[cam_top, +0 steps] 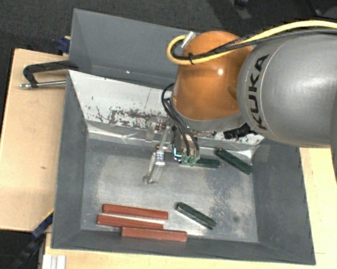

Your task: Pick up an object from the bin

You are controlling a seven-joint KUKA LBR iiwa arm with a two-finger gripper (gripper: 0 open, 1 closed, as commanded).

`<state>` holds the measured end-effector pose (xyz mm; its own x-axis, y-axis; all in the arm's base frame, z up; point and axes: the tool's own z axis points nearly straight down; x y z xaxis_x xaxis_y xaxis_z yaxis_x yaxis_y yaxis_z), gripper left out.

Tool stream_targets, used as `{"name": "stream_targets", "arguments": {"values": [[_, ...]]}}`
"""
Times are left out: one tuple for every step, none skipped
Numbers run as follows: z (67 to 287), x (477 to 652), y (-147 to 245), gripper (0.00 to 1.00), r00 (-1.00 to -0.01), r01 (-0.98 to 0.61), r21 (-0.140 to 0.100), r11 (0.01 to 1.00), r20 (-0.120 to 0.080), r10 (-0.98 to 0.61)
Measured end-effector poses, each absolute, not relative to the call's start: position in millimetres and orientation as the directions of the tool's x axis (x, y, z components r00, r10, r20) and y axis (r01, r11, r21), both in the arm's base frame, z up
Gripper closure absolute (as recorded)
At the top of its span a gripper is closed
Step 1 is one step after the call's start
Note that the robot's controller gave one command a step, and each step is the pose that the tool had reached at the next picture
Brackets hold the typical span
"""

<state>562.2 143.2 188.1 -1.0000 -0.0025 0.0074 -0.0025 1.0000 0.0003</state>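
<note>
The gripper (154, 171) hung low over bare floor just 11 o'clock of the bin's (70, 167) centre, holding nothing visible; whether it was open or closed could not be told. Closing there would likely catch nothing and might scrape the floor. The bin held three red bars (136, 212) packed together at 6 o'clock against the front wall, awkward to grip, one green bar (195, 215) at 5 o'clock, and another (234, 161) at 2 o'clock.
</note>
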Motion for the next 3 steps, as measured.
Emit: {"name": "stream_targets", "arguments": {"values": [[102.0,506.5,101.2,0.00,-0.999,-0.050,-0.002,0.999,0.010,-0.050],[71.2,495.1,69.0,0.00,-0.997,-0.072,0.002,0.997,-0.014,-0.072],[71.1,510.7,89.6,0.00,-0.973,-0.231,0.001,0.973,-0.007,-0.231]]}}
